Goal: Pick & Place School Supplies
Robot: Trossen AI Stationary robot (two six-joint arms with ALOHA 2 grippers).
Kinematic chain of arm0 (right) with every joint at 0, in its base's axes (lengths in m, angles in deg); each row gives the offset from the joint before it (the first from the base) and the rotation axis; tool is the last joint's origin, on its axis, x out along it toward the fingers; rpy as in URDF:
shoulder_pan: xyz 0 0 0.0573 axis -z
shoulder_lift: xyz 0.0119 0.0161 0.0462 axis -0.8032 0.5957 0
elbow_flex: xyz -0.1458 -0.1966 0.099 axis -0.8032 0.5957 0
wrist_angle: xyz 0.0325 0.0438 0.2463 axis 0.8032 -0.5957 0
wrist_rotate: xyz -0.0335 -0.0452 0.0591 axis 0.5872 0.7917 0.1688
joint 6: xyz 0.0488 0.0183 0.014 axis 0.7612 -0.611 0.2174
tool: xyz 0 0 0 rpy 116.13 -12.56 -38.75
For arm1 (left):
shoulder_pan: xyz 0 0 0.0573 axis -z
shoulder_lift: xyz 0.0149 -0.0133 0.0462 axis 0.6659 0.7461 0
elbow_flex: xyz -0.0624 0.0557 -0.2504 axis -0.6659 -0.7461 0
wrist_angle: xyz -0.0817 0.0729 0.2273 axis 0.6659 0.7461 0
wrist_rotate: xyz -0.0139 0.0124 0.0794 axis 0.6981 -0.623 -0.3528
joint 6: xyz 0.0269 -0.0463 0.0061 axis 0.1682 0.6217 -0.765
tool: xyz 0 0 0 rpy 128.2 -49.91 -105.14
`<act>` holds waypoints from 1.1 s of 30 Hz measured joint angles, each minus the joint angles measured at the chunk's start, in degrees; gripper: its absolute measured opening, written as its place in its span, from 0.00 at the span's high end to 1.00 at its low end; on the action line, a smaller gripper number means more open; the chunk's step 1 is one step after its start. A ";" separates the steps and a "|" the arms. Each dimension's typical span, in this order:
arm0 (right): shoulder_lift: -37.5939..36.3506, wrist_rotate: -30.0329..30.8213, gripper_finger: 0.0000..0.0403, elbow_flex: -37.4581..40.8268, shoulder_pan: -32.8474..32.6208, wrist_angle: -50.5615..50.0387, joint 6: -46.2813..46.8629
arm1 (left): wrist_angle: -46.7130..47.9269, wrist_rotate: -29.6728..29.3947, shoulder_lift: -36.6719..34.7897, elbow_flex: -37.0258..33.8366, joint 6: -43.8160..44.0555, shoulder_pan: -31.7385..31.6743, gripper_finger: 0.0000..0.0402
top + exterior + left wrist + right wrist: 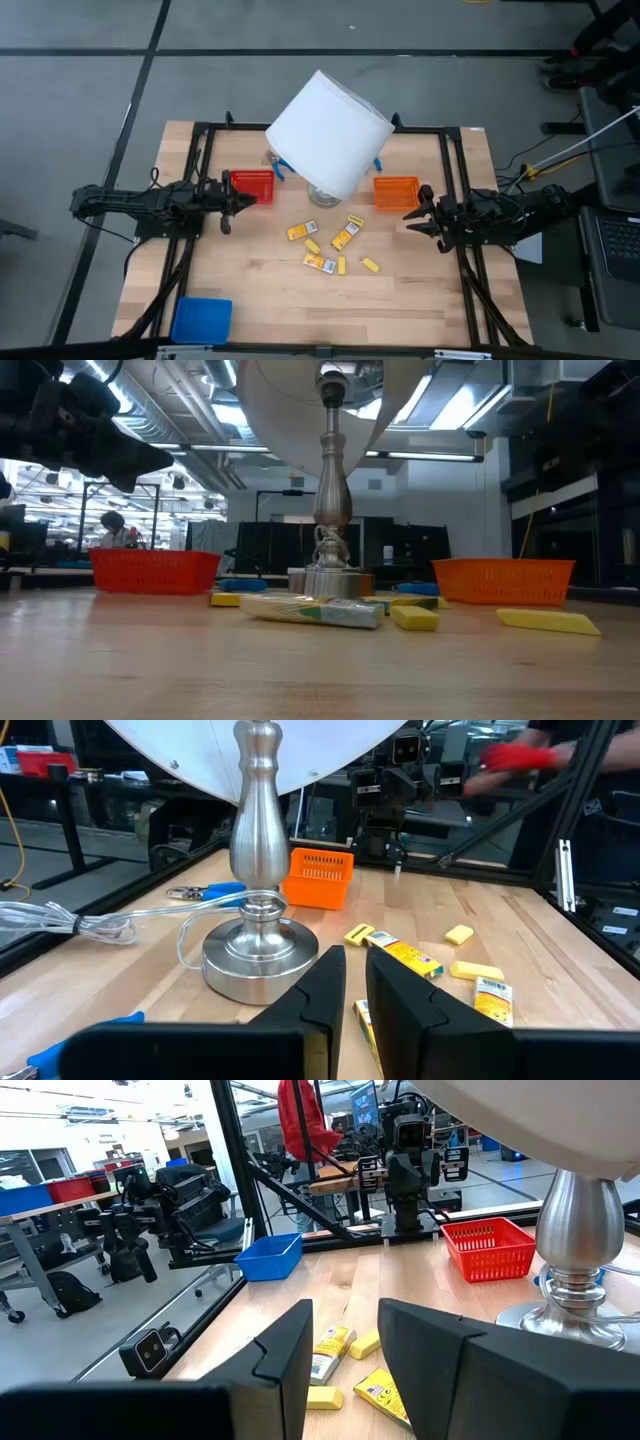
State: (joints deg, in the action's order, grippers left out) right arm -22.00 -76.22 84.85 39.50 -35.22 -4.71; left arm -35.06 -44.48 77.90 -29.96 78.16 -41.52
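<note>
Packets (pixel 345 236) yellow-orange w/ white labels; left end effector (pixel 229 207) seemingly pressed together, right (pixel 413 214) spread.

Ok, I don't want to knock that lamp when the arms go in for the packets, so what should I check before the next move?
1. Left gripper empty, jaws shut: ok.
2. Right gripper empty, jaws parted: ok.
3. Packets and yellow sticks lie loose on the table, apart from both grippers: ok.
4. Red basket and orange basket empty: ok.
5. Lamp stands between the baskets, its shade overhanging the far side of the table: not ok.
6. Lamp cord kept clear of the left arm: cannot tell.
</note>
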 joint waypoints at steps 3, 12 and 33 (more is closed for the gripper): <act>0.00 0.02 0.70 -0.02 0.00 0.00 0.00 | 0.00 -0.02 -0.02 0.00 -0.01 0.01 0.90; 0.00 0.00 0.70 0.00 0.02 0.01 -0.02 | 0.00 -0.01 -0.02 0.00 0.00 0.02 0.90; 0.00 -4.01 0.70 -0.02 -0.17 2.69 12.45 | 0.00 -0.02 0.00 0.01 0.00 0.01 0.90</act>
State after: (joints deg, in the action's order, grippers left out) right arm -22.00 -80.22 84.83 39.33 -32.54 7.74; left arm -35.06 -44.50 77.89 -29.95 78.16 -41.51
